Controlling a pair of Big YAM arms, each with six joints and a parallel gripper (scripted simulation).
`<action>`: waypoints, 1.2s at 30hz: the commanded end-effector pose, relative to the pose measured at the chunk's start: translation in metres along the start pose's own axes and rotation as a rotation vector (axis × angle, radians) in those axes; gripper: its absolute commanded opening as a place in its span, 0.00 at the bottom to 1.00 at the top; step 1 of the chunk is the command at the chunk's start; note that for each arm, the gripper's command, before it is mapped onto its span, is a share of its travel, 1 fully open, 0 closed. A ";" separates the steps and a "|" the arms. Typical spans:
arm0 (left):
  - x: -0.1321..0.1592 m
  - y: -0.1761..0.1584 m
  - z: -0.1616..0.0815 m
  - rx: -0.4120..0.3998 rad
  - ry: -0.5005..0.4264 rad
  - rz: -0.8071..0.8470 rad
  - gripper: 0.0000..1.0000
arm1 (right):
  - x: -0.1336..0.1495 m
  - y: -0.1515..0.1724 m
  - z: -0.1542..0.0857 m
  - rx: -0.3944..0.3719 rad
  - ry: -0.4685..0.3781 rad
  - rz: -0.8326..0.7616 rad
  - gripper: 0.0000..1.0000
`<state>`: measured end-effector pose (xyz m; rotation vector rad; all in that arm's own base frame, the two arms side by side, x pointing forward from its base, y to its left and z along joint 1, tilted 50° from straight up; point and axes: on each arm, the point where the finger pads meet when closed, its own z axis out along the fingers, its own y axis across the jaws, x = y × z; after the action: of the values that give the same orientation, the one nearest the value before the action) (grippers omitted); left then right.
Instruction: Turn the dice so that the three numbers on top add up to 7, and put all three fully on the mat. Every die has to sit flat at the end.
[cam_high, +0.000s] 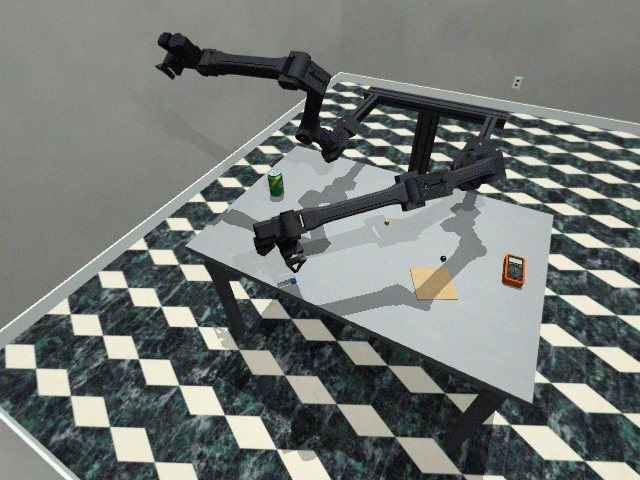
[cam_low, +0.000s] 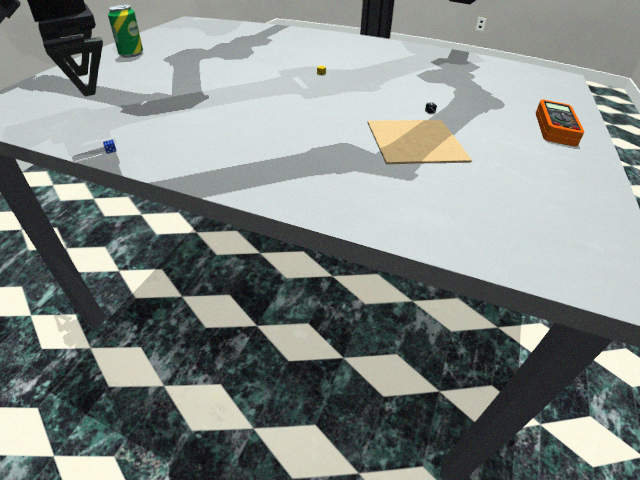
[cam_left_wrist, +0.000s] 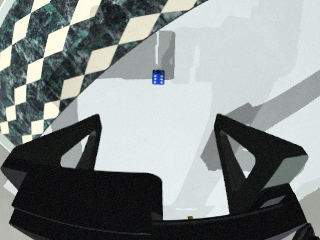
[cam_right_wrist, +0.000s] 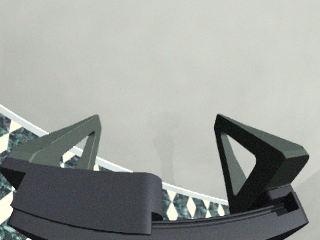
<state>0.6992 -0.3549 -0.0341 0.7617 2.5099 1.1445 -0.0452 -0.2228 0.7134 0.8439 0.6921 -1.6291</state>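
Above the pale grey worktop (cam_high: 361, 279) (cam_low: 289, 206) (cam_left_wrist: 145, 150), the left pincer (cam_high: 295, 267) (cam_low: 88, 93) (cam_left_wrist: 157, 120) hangs spread and unladen; the right pincer (cam_high: 165, 71) (cam_right_wrist: 157, 120) is also spread. Near the edge, the small blue cube die with white pips (cam_high: 293, 280) (cam_low: 109, 146) (cam_left_wrist: 158, 77) looks light, rigid and possibly slick, best gripped squarely across opposite sides.

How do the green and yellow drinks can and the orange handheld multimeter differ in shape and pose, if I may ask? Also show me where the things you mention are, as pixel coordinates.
The green and yellow drinks can (cam_high: 276, 183) (cam_low: 125, 32) is a round cylinder, while the orange handheld multimeter (cam_high: 513, 270) (cam_low: 559, 122) is a boxy block. The can stands upright; the multimeter lies flat, display facing up. Both rest on the table, off the mat.
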 end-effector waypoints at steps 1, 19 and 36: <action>0.004 0.007 0.020 -0.003 0.029 -0.133 1.00 | -0.042 -0.005 -0.003 0.011 -0.063 0.000 1.00; -0.001 0.012 0.026 -0.007 0.017 -0.683 1.00 | -0.042 -0.005 -0.003 0.011 -0.063 0.000 1.00; 0.003 0.009 0.038 -0.015 0.022 -1.106 1.00 | -0.042 -0.005 -0.003 0.011 -0.063 0.000 1.00</action>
<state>0.7079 -0.3420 -0.0483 -0.4736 2.3493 0.7490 -0.0452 -0.2228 0.7134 0.8439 0.6921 -1.6291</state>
